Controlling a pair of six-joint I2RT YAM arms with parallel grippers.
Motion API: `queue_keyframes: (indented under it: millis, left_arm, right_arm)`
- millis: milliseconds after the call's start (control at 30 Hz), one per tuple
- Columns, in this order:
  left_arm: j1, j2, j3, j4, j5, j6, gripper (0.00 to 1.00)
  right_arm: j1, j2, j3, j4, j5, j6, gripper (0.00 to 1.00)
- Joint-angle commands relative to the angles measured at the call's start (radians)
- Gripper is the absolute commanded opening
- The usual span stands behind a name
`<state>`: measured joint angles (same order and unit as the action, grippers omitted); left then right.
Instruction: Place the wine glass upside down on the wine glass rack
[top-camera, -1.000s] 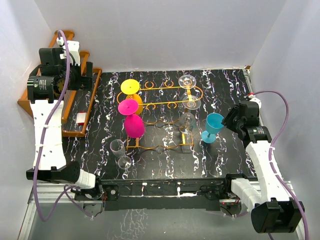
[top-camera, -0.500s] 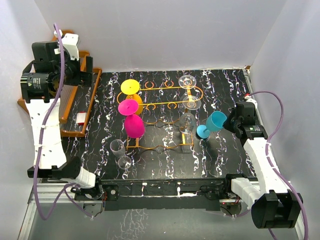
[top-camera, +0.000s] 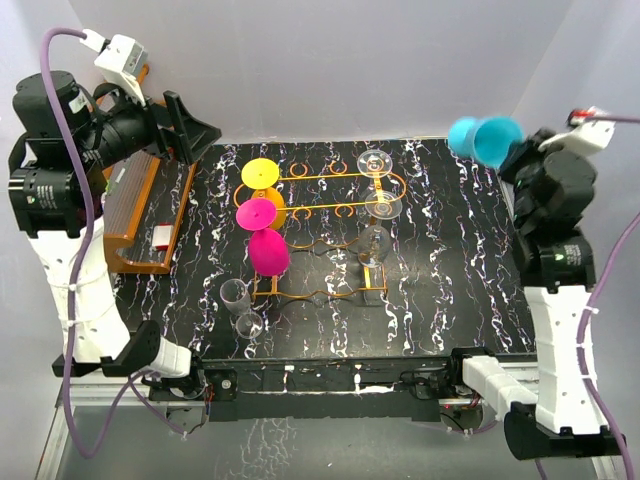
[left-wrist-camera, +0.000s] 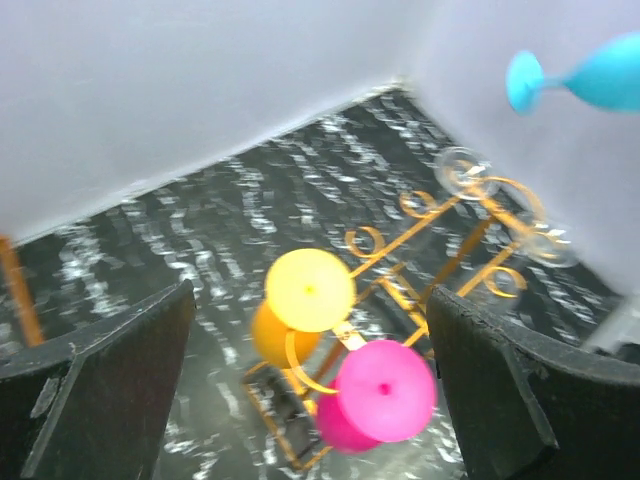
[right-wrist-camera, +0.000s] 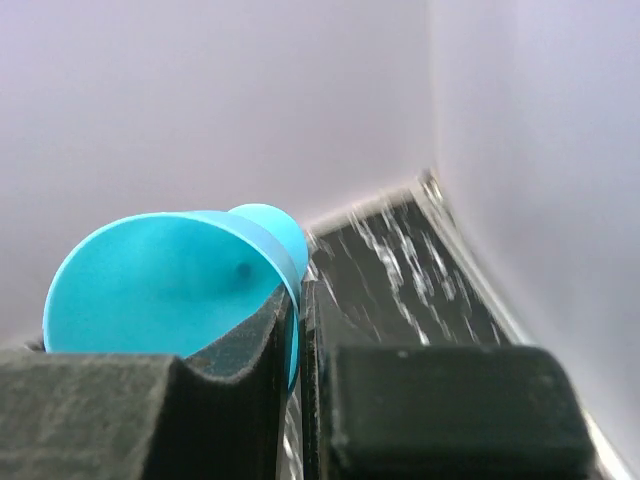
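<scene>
- right gripper (top-camera: 520, 160) (right-wrist-camera: 297, 320): clamped on the wine glass (top-camera: 495, 140) (right-wrist-camera: 170, 290). The turquoise bowl's wall is sandwiched at the rim between the two fingers (almost no gap between them in the right wrist view).
- The wine glass is in the air, high over the far-right corner of the table (top-camera: 450, 300). It lies roughly horizontal, foot pointing to the robot's left and bowl mouth toward the gripper. It is well apart from the rack and touches nothing but the fingers.
- It also shows in the left wrist view (left-wrist-camera: 600, 75), top right, foot leftward.
- wine glass rack (top-camera: 330, 180) (left-wrist-camera: 440, 210): gold wire stand, mid-table, standing on its legs.
- Left end of the rack: yellow-orange glass (top-camera: 274, 214) and magenta glass (top-camera: 268, 252) (left-wrist-camera: 385, 390), both inverted with feet up.
- Right end of the rack: clear glasses (top-camera: 375, 162) (left-wrist-camera: 460, 170), also foot-up.
- loose clear glass (top-camera: 235, 293): on the table just off the rack's near-left corner (upright or lying, can't tell).
- left gripper (top-camera: 190, 125) (left-wrist-camera: 315, 385): jaws spread wide, nothing between them. It is raised high at the left rear, above the wooden rack (top-camera: 130, 215), with its camera looking down at the left end of the wire rack.
</scene>
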<state>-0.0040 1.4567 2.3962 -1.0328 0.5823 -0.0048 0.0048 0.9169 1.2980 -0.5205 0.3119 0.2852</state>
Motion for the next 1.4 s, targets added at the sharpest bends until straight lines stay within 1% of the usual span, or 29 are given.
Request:
queue_keyframes:
  millis: [0,33,100,133,167,200,233,300,333,367,400,467,500,533,567,600,633,700,767,800,833,900,1000,1033,1133,1233,1367]
  left_arm:
    - [-0.002,0.070,-0.022,0.114,0.317,-0.185,0.97]
    - [-0.003,0.086,-0.008,0.143,0.352,-0.220,0.97]
    - [-0.002,0.094,-0.022,0.262,0.429,-0.321,0.97]
    - [-0.002,0.091,-0.060,0.356,0.474,-0.399,0.97]
    - [-0.002,0.079,-0.114,0.475,0.521,-0.494,0.97]
    - [-0.003,0.060,-0.185,0.653,0.563,-0.630,0.97]
    - [-0.003,0.039,-0.273,0.867,0.598,-0.792,0.97]
    - [-0.003,0.022,-0.393,1.248,0.619,-1.155,0.97]
    - [-0.002,0.029,-0.413,1.359,0.613,-1.229,0.97]
    - [-0.005,0.049,-0.423,1.426,0.599,-1.351,0.97]
    - [-0.006,0.062,-0.436,1.472,0.582,-1.423,0.97]
    - [-0.007,0.066,-0.491,1.560,0.547,-1.530,0.97]
    - [-0.007,0.058,-0.523,1.577,0.525,-1.555,0.97]
    - [-0.009,0.050,-0.545,1.557,0.500,-1.557,0.97]
    - [-0.015,0.039,-0.563,1.523,0.475,-1.549,0.96]
    - [-0.022,0.029,-0.582,1.510,0.435,-1.548,0.94]
    - [-0.027,0.019,-0.605,1.505,0.404,-1.551,0.92]
    - [-0.040,0.017,-0.601,1.440,0.357,-1.521,0.90]
    - [-0.048,0.029,-0.570,1.396,0.326,-1.492,0.89]
    - [-0.048,0.035,-0.552,1.379,0.312,-1.478,0.89]
    - [-0.048,0.042,-0.525,1.354,0.300,-1.461,0.88]
    - [-0.048,0.055,-0.488,1.304,0.284,-1.418,0.87]
    - [-0.048,0.067,-0.467,1.257,0.275,-1.383,0.86]
    - [-0.048,0.069,-0.471,1.254,0.274,-1.380,0.86]
    - [-0.048,0.060,-0.508,1.267,0.268,-1.391,0.86]
    - [-0.048,0.058,-0.546,1.285,0.263,-1.415,0.85]
    - [-0.048,0.074,-0.558,1.282,0.267,-1.415,0.82]
  right_arm:
    - [0.056,0.152,0.322,0.204,-0.104,-0.141,0.08]
    - [0.079,0.211,0.414,0.179,-0.123,-0.134,0.08]
    - [0.135,0.332,0.628,0.103,-0.129,-0.140,0.08]
    - [0.161,0.375,0.693,0.100,-0.147,-0.145,0.08]
    - [0.174,0.394,0.721,0.135,-0.205,-0.173,0.08]
    - [0.177,0.395,0.718,0.191,-0.288,-0.207,0.08]
    - [0.177,0.386,0.692,0.270,-0.373,-0.228,0.08]
    - [0.178,0.343,0.591,0.484,-0.514,-0.245,0.08]
    - [0.178,0.309,0.506,0.638,-0.549,-0.228,0.08]
    - [0.177,0.281,0.431,0.772,-0.577,-0.218,0.08]
    - [0.178,0.262,0.372,0.890,-0.630,-0.242,0.08]
    - [0.191,0.246,0.302,1.027,-0.750,-0.353,0.08]
    - [0.211,0.237,0.273,1.070,-0.782,-0.430,0.08]
    - [0.246,0.234,0.250,1.083,-0.779,-0.509,0.08]
    - [0.287,0.233,0.235,1.089,-0.748,-0.600,0.08]
    - [0.347,0.233,0.220,1.092,-0.717,-0.748,0.08]
    - [0.414,0.240,0.207,1.093,-0.685,-0.861,0.08]
    - [0.564,0.276,0.199,1.098,-0.579,-1.134,0.08]
    - [0.735,0.346,0.202,1.128,-0.415,-1.458,0.08]
    - [0.762,0.382,0.221,1.109,-0.384,-1.558,0.08]
    - [0.767,0.407,0.229,1.126,-0.381,-1.596,0.08]
    - [0.767,0.441,0.233,1.174,-0.381,-1.617,0.08]
    - [0.778,0.461,0.220,1.200,-0.392,-1.687,0.08]
    - [0.791,0.463,0.211,1.213,-0.393,-1.703,0.08]
    - [0.848,0.462,0.184,1.188,-0.372,-1.826,0.08]
    - [0.892,0.467,0.158,1.211,-0.347,-1.857,0.08]
    - [0.944,0.487,0.163,1.186,-0.313,-1.942,0.08]
